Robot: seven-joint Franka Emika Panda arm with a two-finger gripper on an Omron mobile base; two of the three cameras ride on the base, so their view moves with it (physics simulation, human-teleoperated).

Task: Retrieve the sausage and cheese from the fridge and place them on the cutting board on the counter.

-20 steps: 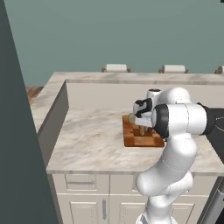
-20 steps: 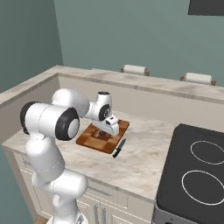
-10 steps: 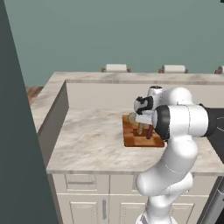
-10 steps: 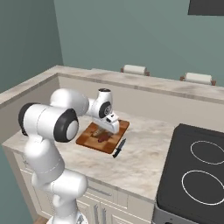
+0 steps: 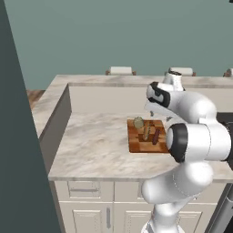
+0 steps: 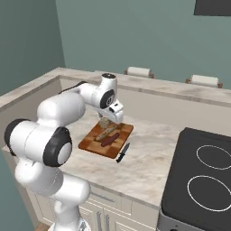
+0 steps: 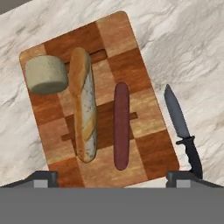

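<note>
We see the gripper (image 7: 112, 177) spread wide and holding nothing, poised above the cutting board (image 7: 131, 41). On the board lie the sausage (image 7: 121, 125), a baguette (image 7: 84, 105) beside it, and the cheese (image 7: 46, 74) at one corner. A black knife (image 7: 183, 131) rests just beside the board on the counter (image 7: 183, 48).

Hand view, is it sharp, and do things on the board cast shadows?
Hand view: sharp, evenly lit, no glare; sausage and knife edges crisp, only faint soft shadows on the board. Left base view: softer, board items small and slightly blurred.
</note>
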